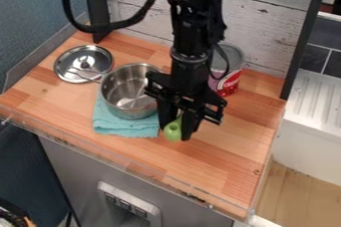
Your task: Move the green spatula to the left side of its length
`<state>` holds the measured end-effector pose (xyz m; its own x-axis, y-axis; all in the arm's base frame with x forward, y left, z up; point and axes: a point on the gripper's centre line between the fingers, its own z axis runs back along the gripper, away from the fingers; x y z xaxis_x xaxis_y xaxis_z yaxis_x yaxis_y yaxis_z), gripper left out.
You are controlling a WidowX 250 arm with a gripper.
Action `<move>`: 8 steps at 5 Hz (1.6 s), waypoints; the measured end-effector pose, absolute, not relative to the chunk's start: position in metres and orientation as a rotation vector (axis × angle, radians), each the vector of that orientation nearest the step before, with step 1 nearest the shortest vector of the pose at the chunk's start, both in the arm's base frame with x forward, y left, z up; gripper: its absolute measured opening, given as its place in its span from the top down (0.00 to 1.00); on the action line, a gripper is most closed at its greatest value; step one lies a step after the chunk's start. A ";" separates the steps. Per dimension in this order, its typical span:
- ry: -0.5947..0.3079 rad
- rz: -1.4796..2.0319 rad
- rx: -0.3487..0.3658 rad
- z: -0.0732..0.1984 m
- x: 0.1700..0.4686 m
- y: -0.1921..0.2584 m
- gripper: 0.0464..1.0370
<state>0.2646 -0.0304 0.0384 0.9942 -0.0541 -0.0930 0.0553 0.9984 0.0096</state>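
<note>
Pinches a green spatula [172, 132] in a black gripper [176, 132], low over the wooden tabletop [220, 156], just to the right of the steel pot [115, 93] as the camera looks on. Presses in from both sides of the green, by all appearances, with the rounded end turned toward the camera and the rest hard to make out behind the tool. Also on display: a turquoise cloth [125, 127] under and in front of the pot, a round lid [75, 60] to its upper left, and a large can [228, 84] to its upper right. Calls now, most likely, for a short sideways transfer toward the left. Best done with a firm, even squeeze and a small lift first, enough to clear the cloth and stay off the wall of the pot. Travel slowly, without twisting, to guard against swinging the hidden end into the rim. Lower until supported, then release gently. Risks, if dragged low, bunching the cloth or nudging the pot.
</note>
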 end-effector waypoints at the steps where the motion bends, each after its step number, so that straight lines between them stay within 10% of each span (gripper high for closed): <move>1: 0.075 -0.052 0.023 0.024 0.270 -0.028 0.66; 4: -0.036 -0.065 0.026 -0.001 0.273 -0.034 0.59; 6: -0.031 -0.077 0.000 0.013 0.267 -0.047 0.05; 8: -0.095 -0.113 0.019 0.062 0.266 -0.038 0.04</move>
